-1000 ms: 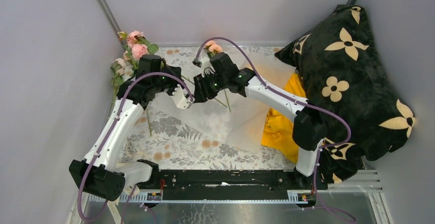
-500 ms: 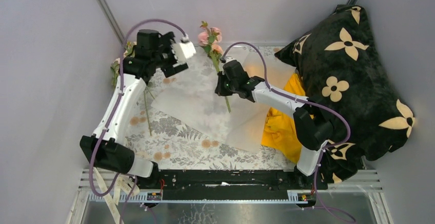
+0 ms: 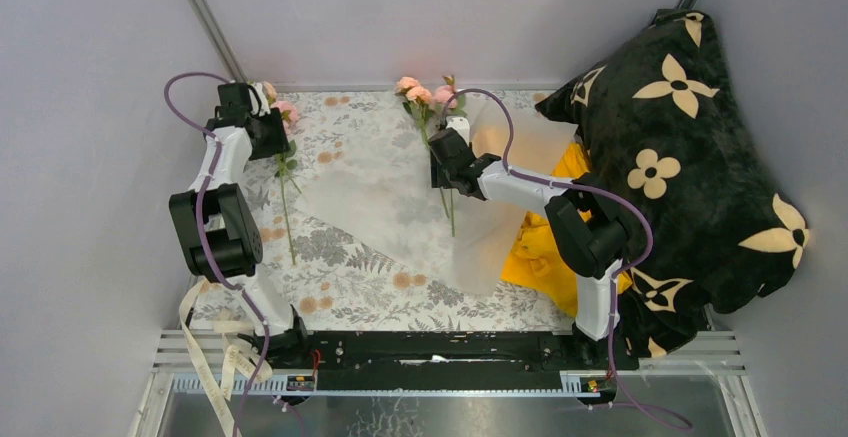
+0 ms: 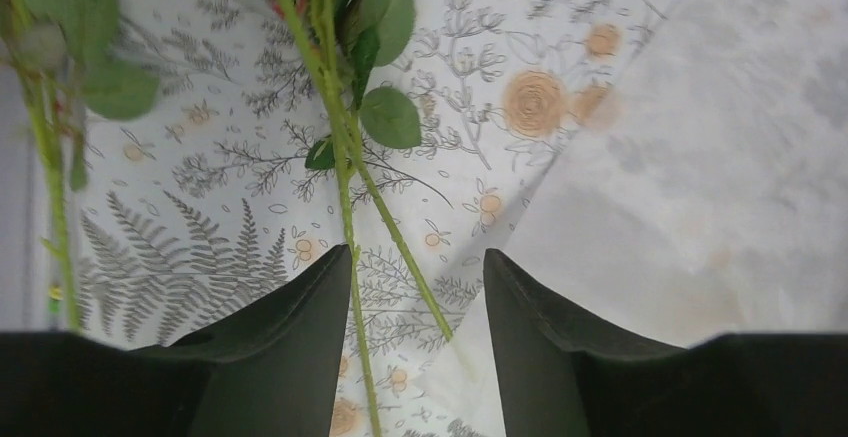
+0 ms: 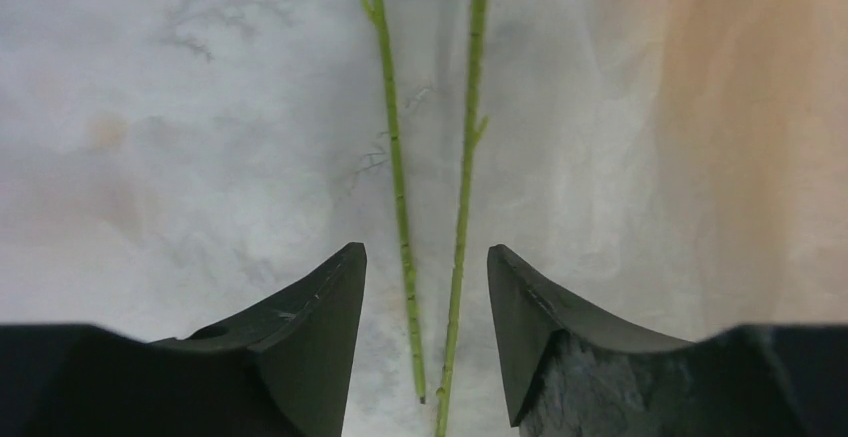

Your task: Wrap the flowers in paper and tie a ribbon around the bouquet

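right end effector [image 5: 425, 257] spread, nothing pinched; two flower stems [image 5: 397, 187] lie on the paper [image 5: 180, 137] between its fingers. left end effector [image 4: 418, 262] spread too, over more flowers [image 4: 390, 117] on the desk [image 4: 200, 227], just beside the paper edge. blooms [image 3: 420, 92] point to the desk's far side.

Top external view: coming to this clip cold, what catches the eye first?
The big black pillow with cream flower shapes fills the right side, a yellow garment bunched against it. Mid-table the white paper lies spread on the floral tablecloth, pink flowers at its far edge, their stems lying within the open right gripper. A second pink sprig lies off the paper at far left, by the open left gripper.
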`<state>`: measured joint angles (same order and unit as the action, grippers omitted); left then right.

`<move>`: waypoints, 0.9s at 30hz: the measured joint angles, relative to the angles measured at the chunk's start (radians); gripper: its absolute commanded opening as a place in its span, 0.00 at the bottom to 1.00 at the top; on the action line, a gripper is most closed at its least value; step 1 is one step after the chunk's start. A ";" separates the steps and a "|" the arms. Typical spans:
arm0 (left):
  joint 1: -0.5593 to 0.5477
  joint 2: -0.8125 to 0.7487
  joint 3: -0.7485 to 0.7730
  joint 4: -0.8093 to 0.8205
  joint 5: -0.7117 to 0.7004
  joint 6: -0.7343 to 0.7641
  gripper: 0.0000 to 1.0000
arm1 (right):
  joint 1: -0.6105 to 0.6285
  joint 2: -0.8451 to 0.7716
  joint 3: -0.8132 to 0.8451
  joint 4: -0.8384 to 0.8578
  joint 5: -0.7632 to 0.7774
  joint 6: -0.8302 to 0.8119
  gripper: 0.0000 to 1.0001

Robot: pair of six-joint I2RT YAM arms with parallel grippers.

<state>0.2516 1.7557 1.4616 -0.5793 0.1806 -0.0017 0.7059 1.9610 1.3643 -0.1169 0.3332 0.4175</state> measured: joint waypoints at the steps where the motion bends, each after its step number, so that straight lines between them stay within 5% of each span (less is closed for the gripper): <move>1: 0.011 0.019 -0.011 0.017 -0.010 -0.039 0.55 | 0.000 0.000 0.002 -0.004 0.011 -0.007 0.57; 12: 0.008 0.160 -0.056 0.162 -0.085 -0.291 0.48 | 0.000 -0.013 0.000 -0.037 0.045 -0.087 0.58; 27: 0.007 0.145 -0.147 0.232 -0.190 -0.379 0.49 | 0.000 -0.062 -0.005 -0.059 -0.036 -0.109 0.57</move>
<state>0.2588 1.9007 1.3148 -0.3477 -0.0097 -0.3805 0.7059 1.8992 1.3598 -0.1757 0.2974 0.3080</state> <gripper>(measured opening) 0.502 0.570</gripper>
